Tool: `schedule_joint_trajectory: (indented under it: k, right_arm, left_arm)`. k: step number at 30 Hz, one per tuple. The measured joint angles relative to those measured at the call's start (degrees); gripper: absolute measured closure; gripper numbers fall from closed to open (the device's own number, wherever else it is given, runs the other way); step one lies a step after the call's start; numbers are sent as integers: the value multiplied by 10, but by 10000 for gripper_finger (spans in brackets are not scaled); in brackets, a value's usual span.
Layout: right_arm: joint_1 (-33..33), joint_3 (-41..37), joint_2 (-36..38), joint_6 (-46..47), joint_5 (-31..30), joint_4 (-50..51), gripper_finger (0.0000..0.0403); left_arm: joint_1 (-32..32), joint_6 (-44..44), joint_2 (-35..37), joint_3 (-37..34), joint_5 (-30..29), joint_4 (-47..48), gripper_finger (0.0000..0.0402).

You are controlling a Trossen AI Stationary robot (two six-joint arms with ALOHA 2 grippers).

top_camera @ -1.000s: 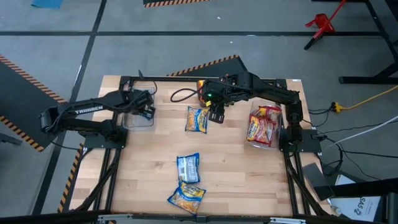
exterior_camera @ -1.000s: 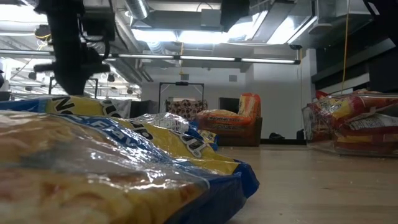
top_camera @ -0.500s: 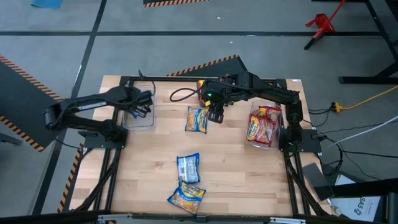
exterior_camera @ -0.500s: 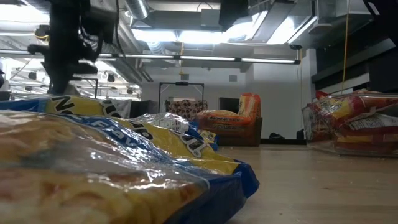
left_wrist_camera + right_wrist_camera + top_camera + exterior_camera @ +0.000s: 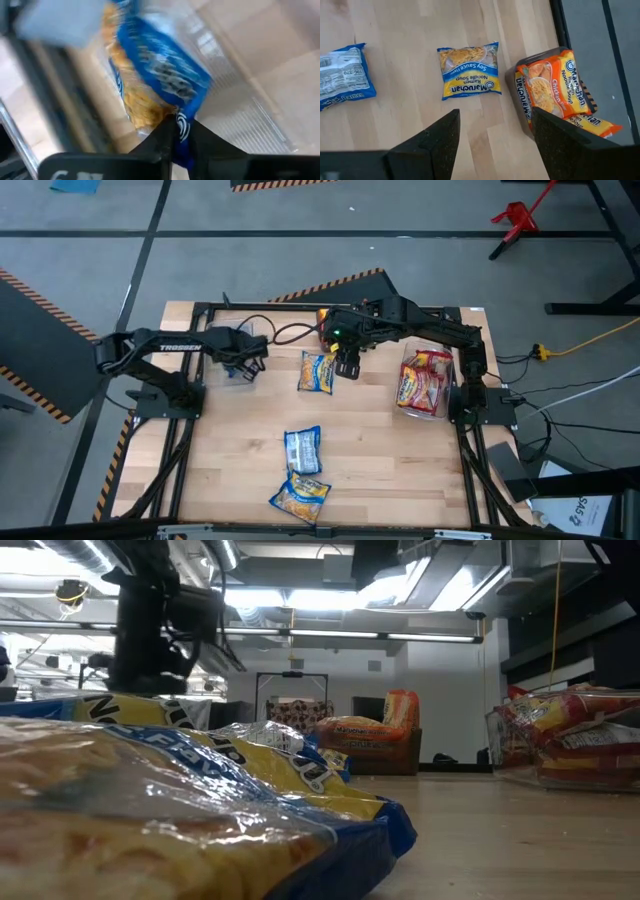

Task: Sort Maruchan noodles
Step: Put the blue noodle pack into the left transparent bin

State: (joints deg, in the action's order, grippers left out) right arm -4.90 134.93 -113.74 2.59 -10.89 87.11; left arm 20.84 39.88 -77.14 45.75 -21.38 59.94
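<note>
My left gripper (image 5: 248, 360) is over the clear bin (image 5: 213, 372) at the table's left and is shut on a blue-and-yellow noodle packet (image 5: 155, 75). My right gripper (image 5: 347, 366) hangs open above the table, just right of a blue-and-yellow packet (image 5: 317, 372) that lies flat on the wood. Two more blue packets (image 5: 303, 450) (image 5: 300, 498) lie flat near the near edge. Orange packets (image 5: 550, 92) stand in a bin at the far edge. Red-and-yellow packets (image 5: 425, 383) fill the right bin. My left gripper pinches the packet between its two shut fingers at a blue sealed edge (image 5: 183, 126). The fingers point down toward the clear bin's floor (image 5: 250, 115). The packet hangs past the fingertips, tilted. Whether its free end touches the bin I cannot tell.
The black frame rail (image 5: 300, 305) runs along the far edge, and a cable (image 5: 290, 332) loops beside the orange packets. Bare wood lies between the middle packet and the two near ones. In the low view a blue-and-yellow packet (image 5: 200, 810) fills the foreground.
My left arm has swung and its gripper has turned, still over the clear bin. My right arm and the packets on the table have kept still.
</note>
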Motion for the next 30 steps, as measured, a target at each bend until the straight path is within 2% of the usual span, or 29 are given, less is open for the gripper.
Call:
schedule_joint_trajectory:
  k: [7,18,21,25,30]
  right_arm:
    - [0,0,0,-13,0,-1,174]
    - [0,0,0,-16,0,-10,174]
    - [0,0,0,-16,0,-17,174]
    - [0,0,0,-17,0,-41,174]
    - [0,-11,0,-33,43,-151,174]
  left_arm:
    - [-3,-10,8,14,62,-36,342]
    - [-3,-11,27,14,153,-148,258]
    - [-2,-4,31,14,176,-157,253]
    - [-2,33,74,24,213,-153,255]
    - [-2,55,148,78,214,-126,256]
